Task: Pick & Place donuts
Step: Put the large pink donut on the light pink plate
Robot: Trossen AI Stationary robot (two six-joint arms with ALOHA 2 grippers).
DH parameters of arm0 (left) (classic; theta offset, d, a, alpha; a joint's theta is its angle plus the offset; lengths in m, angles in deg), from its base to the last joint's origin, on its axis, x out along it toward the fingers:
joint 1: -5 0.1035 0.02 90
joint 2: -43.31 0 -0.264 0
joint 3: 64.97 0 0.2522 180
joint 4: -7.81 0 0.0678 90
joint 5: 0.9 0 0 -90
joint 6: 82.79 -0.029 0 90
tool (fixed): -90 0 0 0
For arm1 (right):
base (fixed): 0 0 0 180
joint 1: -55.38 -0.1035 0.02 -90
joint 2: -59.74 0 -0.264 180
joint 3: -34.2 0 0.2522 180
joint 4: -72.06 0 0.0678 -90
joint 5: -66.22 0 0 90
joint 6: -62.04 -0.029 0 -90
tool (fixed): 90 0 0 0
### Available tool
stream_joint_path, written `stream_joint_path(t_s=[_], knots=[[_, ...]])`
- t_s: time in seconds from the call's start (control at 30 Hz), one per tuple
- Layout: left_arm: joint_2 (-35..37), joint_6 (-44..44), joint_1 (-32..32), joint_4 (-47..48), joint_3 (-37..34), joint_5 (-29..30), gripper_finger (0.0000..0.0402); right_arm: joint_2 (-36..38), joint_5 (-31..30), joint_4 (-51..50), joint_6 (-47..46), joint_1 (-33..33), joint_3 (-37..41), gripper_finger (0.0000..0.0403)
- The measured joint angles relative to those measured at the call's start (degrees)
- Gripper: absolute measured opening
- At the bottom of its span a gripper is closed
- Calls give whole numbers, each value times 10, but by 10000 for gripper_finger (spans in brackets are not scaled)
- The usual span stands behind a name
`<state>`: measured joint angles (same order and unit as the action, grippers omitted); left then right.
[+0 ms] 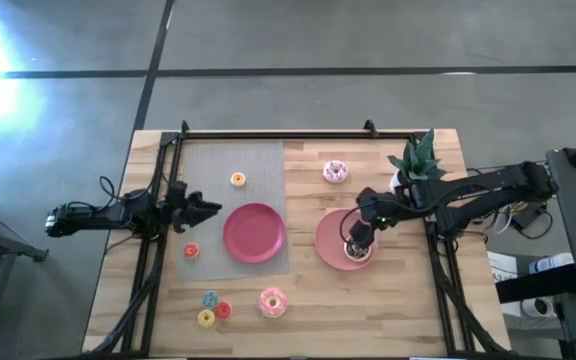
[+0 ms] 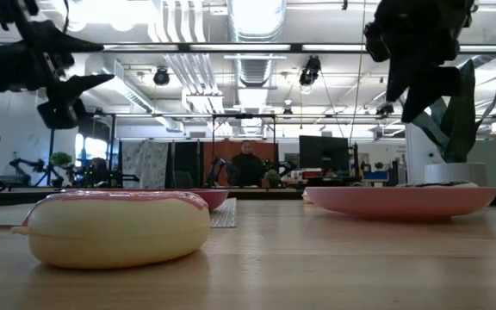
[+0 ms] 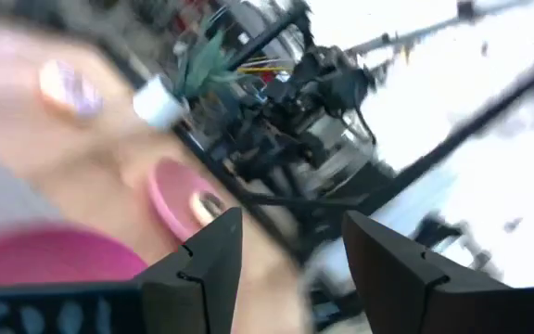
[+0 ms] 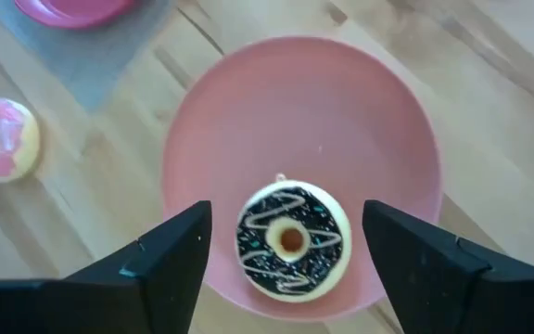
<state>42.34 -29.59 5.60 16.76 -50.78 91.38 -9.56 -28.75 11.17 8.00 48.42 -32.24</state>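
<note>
The right pincer [image 1: 359, 240] hung over the pale pink plate [image 1: 330, 226] right of centre in the high view, its fingers spread wide and holding nothing. Directly below them, the chocolate donut [image 4: 292, 239] with white drizzle lay flat on that plate, close to the rim, clear of both fingers.

The left pincer [image 1: 208, 209] waited at centre left, also open and empty, beside the darker pink plate [image 1: 254, 232] on the grey mat [image 1: 208, 165].

The other donuts were scattered on the counter [image 1: 408, 310]: a pink iced one [image 1: 272, 301] at lower centre, a drizzled one [image 1: 335, 171] at upper centre, and tiny orange [image 1: 238, 179], red [image 1: 191, 251], blue [image 1: 210, 298] and yellow [image 1: 206, 318] ones on the left.

To my eye, the risk lay in the chocolate donut sitting so near the rim: a careless move of the fingers could nudge it off the plate or tip the plate.
</note>
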Motion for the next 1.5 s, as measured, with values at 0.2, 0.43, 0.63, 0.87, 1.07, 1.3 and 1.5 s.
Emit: stream_joint_path(t_s=[0.2,0.43,0.63,0.87,1.07,1.3,1.5], knots=[[-1,104,0,-17,0,120,163,-35,0,-1,4,0,-9,271],[-64,141,-25,-75,58,91,163,-67,7,0,32,0,-17,262],[-235,21,-76,-74,192,61,163,-76,10,0,49,0,-16,252],[-529,-36,-170,97,355,54,163,-69,20,-3,80,0,-15,242],[-710,-53,-243,258,507,89,163,-59,21,-10,96,-2,-14,235],[-827,-78,-285,306,608,92,163,-49,19,-24,154,-4,-14,237],[-900,-135,-292,270,631,76,163,-49,19,-22,197,-4,-14,237]])
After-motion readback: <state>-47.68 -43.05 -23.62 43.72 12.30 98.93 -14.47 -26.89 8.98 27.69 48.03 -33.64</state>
